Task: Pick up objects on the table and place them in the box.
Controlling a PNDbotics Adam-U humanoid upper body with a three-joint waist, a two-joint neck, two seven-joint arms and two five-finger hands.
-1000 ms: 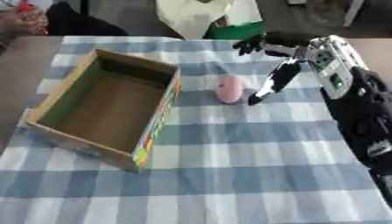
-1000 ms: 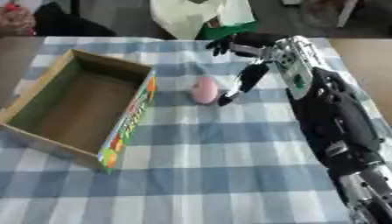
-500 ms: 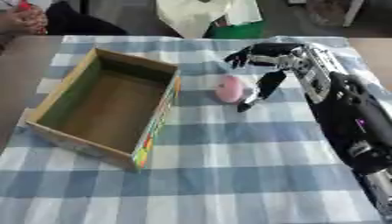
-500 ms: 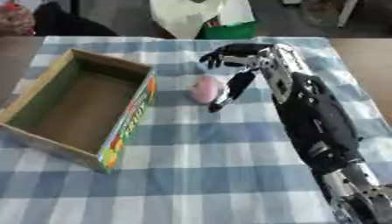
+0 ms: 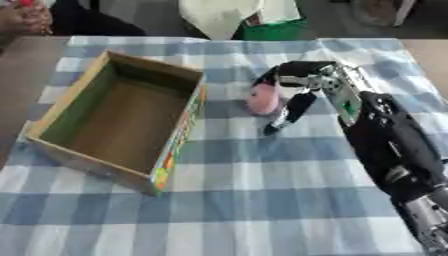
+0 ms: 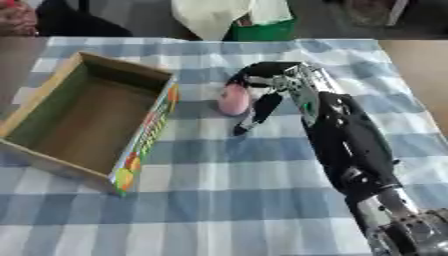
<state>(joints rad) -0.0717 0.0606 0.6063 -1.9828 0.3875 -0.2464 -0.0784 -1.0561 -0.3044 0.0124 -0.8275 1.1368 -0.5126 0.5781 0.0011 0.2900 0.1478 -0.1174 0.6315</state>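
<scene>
Pink object (image 5: 262, 98), small and rounded, lies on the blue-and-white checked tablecloth (image 5: 262, 200) just to the right of the cardboard box (image 5: 122, 117), a little apart from the box's printed near wall. From my seat at the controls I see my right hand (image 5: 302, 85) arched over it: the fingers (image 5: 271, 76) curve down across its top and far side, while the thumb (image 5: 289, 112) hangs on its near right side with the tip almost at the cloth. The hand looks cupped around the object, though I cannot tell for sure whether fingers and thumb are pressing on it or only beside it; the object appears to rest on the cloth. My right arm (image 6: 350, 150), black with silver joints, runs in from the lower right corner across the table. The box stands open-topped and askew on the left half of the cloth, its brown floor bare. Beyond the table's far edge sit a pale bag (image 5: 219, 15) and something green (image 5: 276, 30).
</scene>
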